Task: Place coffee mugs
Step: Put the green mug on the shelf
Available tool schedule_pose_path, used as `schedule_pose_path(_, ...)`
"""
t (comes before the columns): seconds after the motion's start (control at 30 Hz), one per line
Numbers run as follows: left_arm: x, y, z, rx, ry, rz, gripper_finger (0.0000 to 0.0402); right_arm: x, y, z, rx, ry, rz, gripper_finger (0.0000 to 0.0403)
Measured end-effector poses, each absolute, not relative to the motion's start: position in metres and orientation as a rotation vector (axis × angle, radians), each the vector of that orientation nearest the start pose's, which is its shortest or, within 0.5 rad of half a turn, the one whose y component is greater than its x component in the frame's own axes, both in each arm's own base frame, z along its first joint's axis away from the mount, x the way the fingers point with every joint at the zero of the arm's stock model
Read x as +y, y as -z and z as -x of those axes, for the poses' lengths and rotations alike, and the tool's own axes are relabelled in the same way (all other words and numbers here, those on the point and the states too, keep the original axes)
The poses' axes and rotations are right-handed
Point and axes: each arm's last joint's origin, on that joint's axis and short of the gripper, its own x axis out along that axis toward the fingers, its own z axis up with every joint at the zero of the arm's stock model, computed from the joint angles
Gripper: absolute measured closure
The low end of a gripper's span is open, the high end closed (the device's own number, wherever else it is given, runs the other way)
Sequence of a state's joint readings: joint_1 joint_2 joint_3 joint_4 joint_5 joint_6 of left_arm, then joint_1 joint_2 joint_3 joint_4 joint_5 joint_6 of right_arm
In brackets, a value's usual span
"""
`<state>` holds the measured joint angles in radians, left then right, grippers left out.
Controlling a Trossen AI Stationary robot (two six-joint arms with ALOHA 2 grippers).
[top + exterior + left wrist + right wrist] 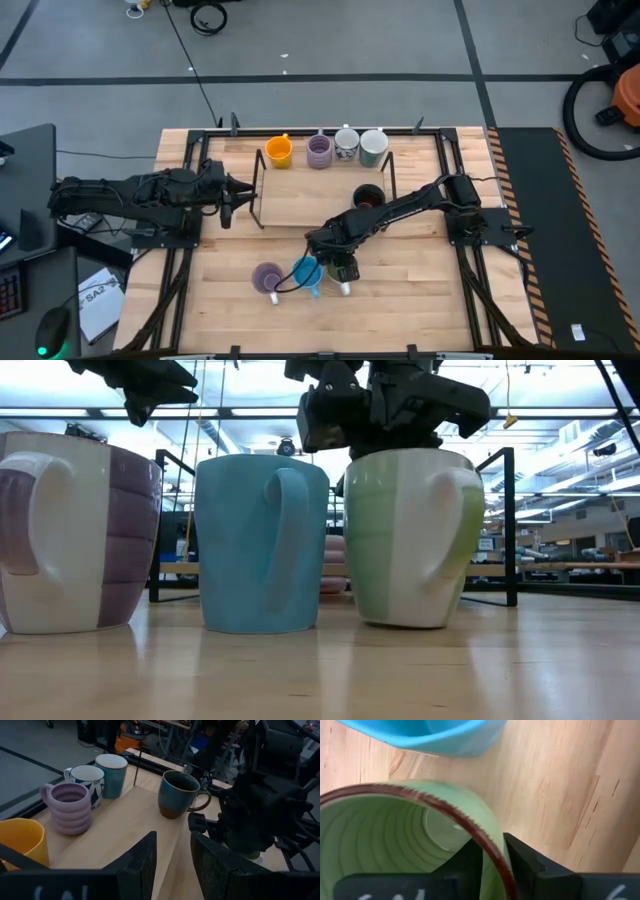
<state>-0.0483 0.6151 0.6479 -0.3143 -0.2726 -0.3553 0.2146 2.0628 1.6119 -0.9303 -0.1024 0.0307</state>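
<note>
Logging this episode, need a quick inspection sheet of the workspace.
Surface: wooden table, bare around the mugs.
Job's things: lavender mug, blue mug and light green mug upright in front row; four mugs at back edge; dark mug mid-table.
Clutter: black wire rack.
Grippers: right gripper pinching green mug's rim; left gripper open, at table's left.
Cables: black cord on floor.
Surroundings: orange vacuum.

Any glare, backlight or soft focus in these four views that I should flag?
Low view: bright ceiling lights backlight the arms into silhouettes, and the wooden table reflects the light green mug and blue mug. Left wrist view: dim, with the left claw dark and soft. Right wrist view: the right claw, pinching the green rim, is fairly sharp. High view: evenly lit.
</note>
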Motion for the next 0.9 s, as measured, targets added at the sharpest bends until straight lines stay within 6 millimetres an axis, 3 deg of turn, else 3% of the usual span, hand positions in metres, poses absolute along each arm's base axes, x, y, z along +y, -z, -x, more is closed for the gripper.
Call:
schedule_pose_path(0.7,0.001,-0.298,-0.140,0.223,-0.270,0.306,0.0276,0.082,-0.202,-0.399,1.440,-0.218,0.047,0.0368)
schedule_pose_path(0.9,0.001,-0.299,-0.140,0.221,-0.271,0.306,0.0276,0.073,-0.218,-0.404,1.427,-0.197,0.081,0.0369)
